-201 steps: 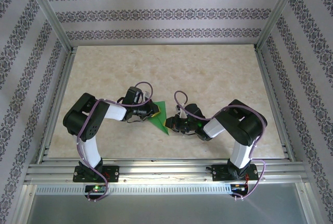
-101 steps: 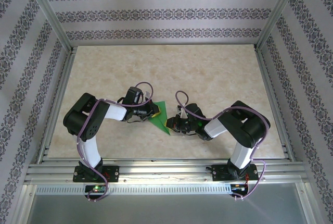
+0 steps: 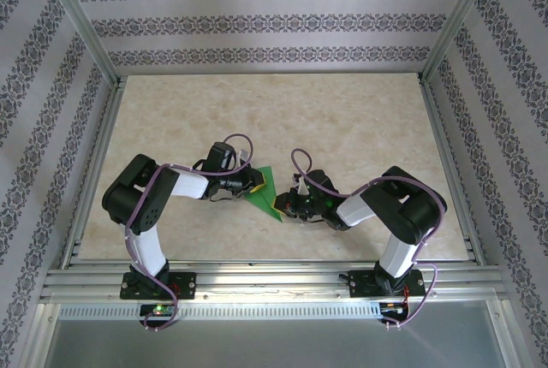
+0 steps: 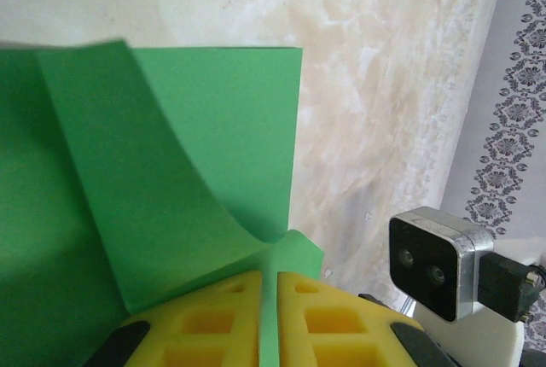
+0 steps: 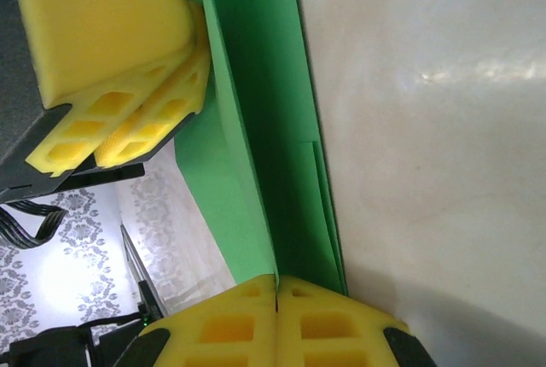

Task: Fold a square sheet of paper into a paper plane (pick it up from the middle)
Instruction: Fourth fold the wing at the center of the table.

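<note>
- The paper (image 3: 264, 189) is thin, light and limp. It bends at the least push, as the curling flap (image 4: 162, 205) in the left wrist view shows, and it will probably tear or slip out if pulled hard.
- It is smooth, so the foam pads should hold it only with firm, flat pressure. A crease or doubled edge looks like the best place to grip, being the stiffest part.
- The paper is partly folded, roughly triangular from above. It sits in the middle of the table (image 3: 368, 128) toward 6 o'clock, between the two claws. Whether its lower edge touches the table cannot be told.
- The left claw (image 3: 254, 181) is nearly closed, with a strip of the paper showing through the small gap between its pads (image 4: 213, 320). It is at the paper's 9 o'clock side.
- The right claw (image 3: 281, 205) is clamped tight, pads (image 5: 230, 324) pressed together. A folded edge runs straight into the tips, so it appears to pinch the paper's 5 o'clock corner.
- The left arm has its elbow out toward 9 o'clock and its forearm low, reaching toward 3 o'clock.
- The right arm mirrors it, with the elbow at 3 o'clock and the forearm low, pointing toward 9 o'clock. The wrists come close together.
- If both claws grip the one small sheet, pulling in opposite directions would likely rip it, so any next move calls for small, matched motions.
</note>
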